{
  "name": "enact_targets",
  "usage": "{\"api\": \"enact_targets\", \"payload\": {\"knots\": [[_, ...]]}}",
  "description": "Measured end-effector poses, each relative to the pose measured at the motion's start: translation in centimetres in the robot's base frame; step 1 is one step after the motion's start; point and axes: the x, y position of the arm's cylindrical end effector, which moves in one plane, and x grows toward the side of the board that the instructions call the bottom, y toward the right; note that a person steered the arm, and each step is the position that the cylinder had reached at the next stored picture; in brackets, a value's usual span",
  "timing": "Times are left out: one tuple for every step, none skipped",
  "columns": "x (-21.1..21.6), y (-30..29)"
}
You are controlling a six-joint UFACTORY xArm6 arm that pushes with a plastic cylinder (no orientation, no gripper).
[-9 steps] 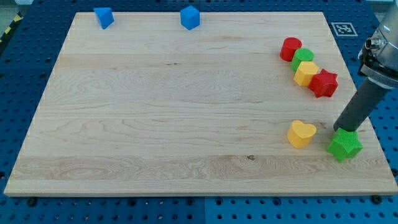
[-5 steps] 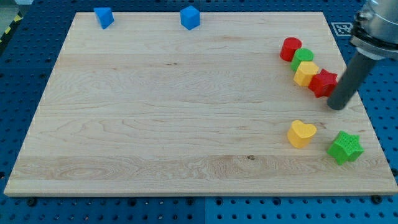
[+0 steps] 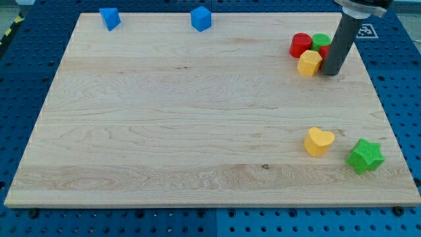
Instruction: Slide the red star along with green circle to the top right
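The arm is carrying no claw, so nothing is spreading, closing or pinching; it is ending in a dark rod whose lower end, my tip (image 3: pixel 331 72), is resting on the wooden desk (image 3: pixel 164 125) near its top right corner. My tip is sitting just right of a tight cluster of blocks and is covering most of the red star (image 3: pixel 324 52), of which only a sliver is showing at the rod's left edge. The green circle (image 3: pixel 321 41) is lying just above that sliver, touching the red cylinder (image 3: pixel 300 45) on its left; a yellow hexagonal block (image 3: pixel 309 62) is pressing in below them, just left of my tip. Two blue blocks (image 3: pixel 109 18) (image 3: pixel 200 18) are sitting apart along the top edge. A yellow heart (image 3: pixel 318 141) and a green star (image 3: pixel 364 155) are lying near each other at the lower right. No legible writing is showing.
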Motion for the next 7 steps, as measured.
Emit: {"api": "enact_targets", "payload": {"knots": [[-0.9, 0.1], [-2.5, 0.1], [-3.7, 0.2], [-4.6, 0.8], [-5.9, 2.0], [-7.7, 2.7], [-10.1, 3.2]]}}
